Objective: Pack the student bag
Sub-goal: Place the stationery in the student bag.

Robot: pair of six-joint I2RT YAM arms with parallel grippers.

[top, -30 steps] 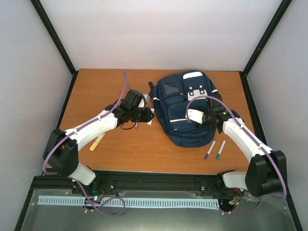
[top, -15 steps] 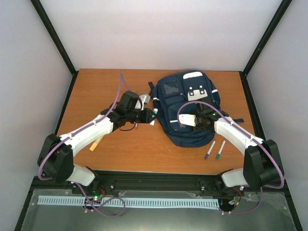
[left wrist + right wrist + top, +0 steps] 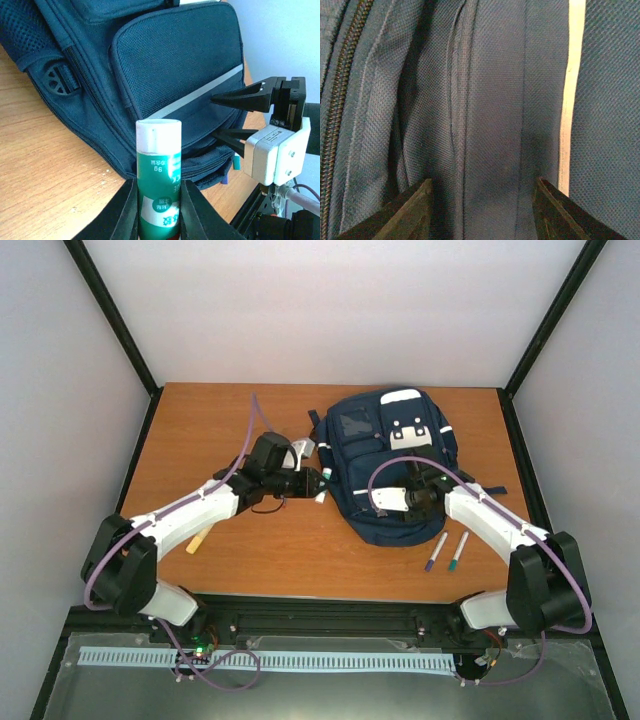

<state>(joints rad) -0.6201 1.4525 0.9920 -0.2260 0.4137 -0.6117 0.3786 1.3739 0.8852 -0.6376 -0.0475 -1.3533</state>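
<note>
The navy student bag lies flat at the back right of the table, with its front pockets facing up. My left gripper is at the bag's left edge, shut on a green and white glue stick. The stick points at the bag's front pocket. My right gripper is open and low over the lower front pocket. In the right wrist view its fingers straddle a fold of blue fabric beside a white stripe. From the left wrist view the right gripper is also open.
A purple marker and a green marker lie on the table in front of the bag's right side. A yellow stick lies at the left, near my left arm. A white item sits by the bag's upper left.
My left gripper has carried the glue stick slightly right, beside the bag's edge. My right gripper has swung left and down onto the lower front pocket.
</note>
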